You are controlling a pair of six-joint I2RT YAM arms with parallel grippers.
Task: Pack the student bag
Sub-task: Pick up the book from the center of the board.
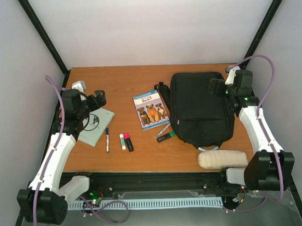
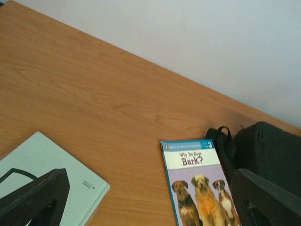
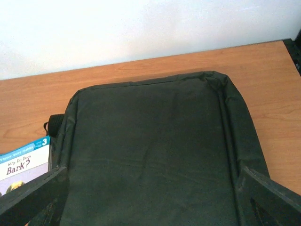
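The student bag (image 1: 198,111), a large black fabric backpack, lies flat on the right half of the wooden table; it also shows in the left wrist view (image 2: 273,146) and fills the right wrist view (image 3: 150,150). My right gripper (image 1: 217,85) hovers over the bag's far right part, jaws wide open (image 3: 150,188) with nothing between them. My left gripper (image 1: 98,99) hangs open above the table's left side (image 2: 148,188), between a pale green notebook (image 2: 47,160) and a dog book (image 2: 195,179), and it holds nothing.
Left of the bag lies the dog book (image 1: 151,109), with the notebook (image 1: 96,124) further left. A pen (image 1: 107,139), a glue stick (image 1: 123,140), a black marker (image 1: 128,144) and a green-black marker (image 1: 166,137) lie near the front. A cream rolled pouch (image 1: 222,159) lies at the front right.
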